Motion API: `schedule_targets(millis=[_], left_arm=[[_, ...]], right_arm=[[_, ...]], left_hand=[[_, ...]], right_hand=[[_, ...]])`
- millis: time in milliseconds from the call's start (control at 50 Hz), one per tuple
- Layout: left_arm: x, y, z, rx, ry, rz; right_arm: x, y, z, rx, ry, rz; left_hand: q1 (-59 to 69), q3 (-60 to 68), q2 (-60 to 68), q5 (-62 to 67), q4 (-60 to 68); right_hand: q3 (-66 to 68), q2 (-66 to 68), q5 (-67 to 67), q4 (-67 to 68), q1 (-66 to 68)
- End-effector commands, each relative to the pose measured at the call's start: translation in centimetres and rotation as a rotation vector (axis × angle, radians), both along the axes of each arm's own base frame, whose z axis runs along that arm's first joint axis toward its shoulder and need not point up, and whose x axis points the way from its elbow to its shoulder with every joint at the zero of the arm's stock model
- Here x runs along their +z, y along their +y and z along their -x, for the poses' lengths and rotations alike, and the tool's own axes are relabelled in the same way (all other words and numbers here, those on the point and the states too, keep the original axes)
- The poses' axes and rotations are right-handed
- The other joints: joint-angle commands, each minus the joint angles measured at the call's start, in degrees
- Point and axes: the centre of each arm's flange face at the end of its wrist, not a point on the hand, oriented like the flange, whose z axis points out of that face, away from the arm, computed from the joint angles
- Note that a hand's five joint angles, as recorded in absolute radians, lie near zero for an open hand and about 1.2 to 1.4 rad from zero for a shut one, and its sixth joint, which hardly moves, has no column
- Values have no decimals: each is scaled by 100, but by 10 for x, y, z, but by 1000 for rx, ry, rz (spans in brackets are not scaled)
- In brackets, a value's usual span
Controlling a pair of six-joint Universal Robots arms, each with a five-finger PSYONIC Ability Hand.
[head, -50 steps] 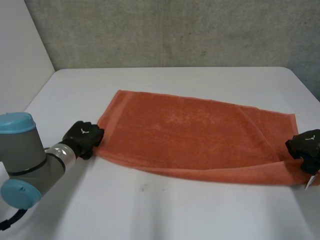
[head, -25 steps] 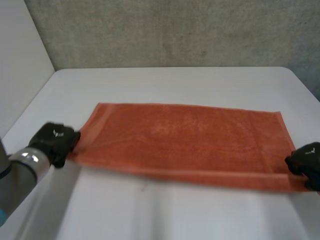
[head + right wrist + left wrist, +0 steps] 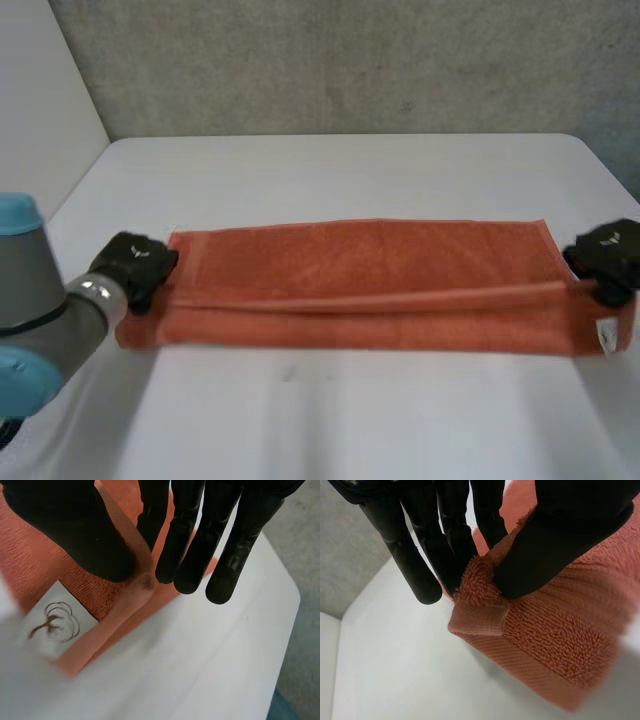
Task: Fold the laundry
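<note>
1. The orange towel [image 3: 370,285] lay folded lengthwise in a long strip on the white table [image 3: 330,420].
2. The left hand [image 3: 135,268] pinched the towel's left-end corner between thumb and fingers.
3. The right hand [image 3: 607,258] pinched the towel's right-end edge, beside its white label [image 3: 605,337].
4. A grey concrete wall [image 3: 350,60] stood beyond the towel, and a white wall [image 3: 40,90] to its left.

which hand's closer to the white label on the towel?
Right. The right hand pinches the towel at the end bearing the white label, just beside it; the left hand pinches the opposite end.
</note>
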Motion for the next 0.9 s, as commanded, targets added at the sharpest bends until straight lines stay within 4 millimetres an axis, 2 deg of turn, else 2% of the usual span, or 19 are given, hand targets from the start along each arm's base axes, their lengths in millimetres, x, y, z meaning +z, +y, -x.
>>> schedule_targets(millis=[20,120,280,440,620,640,660,680,700,720,740,760,780,800,820,840,860,880,900], left_arm=[[-16,-46,18,-14,23,73],[-27,-81,29,-17,63,174],[-32,-105,45,-39,91,279],[-46,-114,56,-58,94,286],[-53,-119,59,-66,96,300],[-54,-119,59,-68,98,311],[-54,-119,59,-68,98,311],[-52,-118,62,-77,99,323],[-51,-116,66,-88,102,331],[-51,-116,66,-88,102,331],[-51,-109,71,-103,101,328],[-46,-103,76,-118,101,338],[-46,-103,76,-118,101,338],[-37,-99,77,-124,102,362],[-37,-99,77,-124,102,362],[-27,-95,77,-129,102,388],[-16,-91,76,-130,101,413],[-16,-91,76,-130,101,413],[-5,-86,74,-126,102,432]], right_arm=[[-14,-41,-27,2,-14,122],[-23,-77,-49,22,-38,302],[-41,-112,-56,-39,-28,423],[-62,-128,-61,-59,-16,431],[-68,-137,-59,-88,12,447],[-68,-138,-59,-90,11,452],[-68,-138,-59,-90,11,452],[-66,-140,-58,-100,6,464],[-62,-141,-58,-112,3,480],[-62,-141,-58,-112,2,480],[-57,-141,-59,-127,-5,500],[-46,-140,-60,-146,-27,520],[-46,-140,-60,-147,-27,520],[-33,-137,-61,-156,-67,539],[-15,-134,-60,-172,-124,558],[-15,-133,-60,-173,-124,558],[6,-128,-58,-189,-191,578],[6,-128,-58,-189,-191,578],[25,-121,-57,-200,-260,593]], left_hand=[[1403,1051,1029,1175,1025],[1403,1051,1029,1175,1025],[1403,1051,1029,1175,1025],[1403,1051,1029,1175,1025],[1403,1051,1029,1175,1025],[705,354,332,478,328],[698,347,325,471,321],[-1550,-1901,-1923,-1777,-1927],[-5153,-5504,-5526,-5380,-5530],[-5189,-5540,-5562,-5416,-5566],[-5356,-5707,-5729,-5583,-5733],[-5597,-5949,-5971,-5825,-5975],[-5597,-5949,-5971,-5825,-5975],[-5597,-5949,-5971,-5825,-5975],[-5597,-5949,-5971,-5825,-5975],[-5597,-5949,-5971,-5825,-5975],[-5597,-5949,-5971,-5825,-5975],[-5597,-5949,-5971,-5825,-5975],[-5597,-5949,-5971,-5825,-5975]], right_hand=[[1196,1254,1299,1161,2418],[1196,1254,1299,1161,2418],[1196,1254,1299,1161,2418],[1196,1254,1299,1161,2418],[1196,1254,1299,1161,2418],[1196,1254,1299,1161,2418],[1196,1254,1299,1161,2418],[1102,1160,1205,1067,2324],[-3179,-3121,-3075,-3213,-1957],[-3222,-3164,-3118,-3256,-2000],[-5804,-5746,-5701,-5839,-4582],[-5804,-5746,-5701,-5839,-4582],[-5804,-5746,-5701,-5839,-4582],[-5804,-5746,-5701,-5839,-4582],[-5804,-5746,-5701,-5839,-4582],[-5804,-5746,-5701,-5839,-4582],[-5804,-5746,-5701,-5839,-4582],[-5804,-5746,-5701,-5839,-4582],[-5804,-5746,-5701,-5839,-4582]])
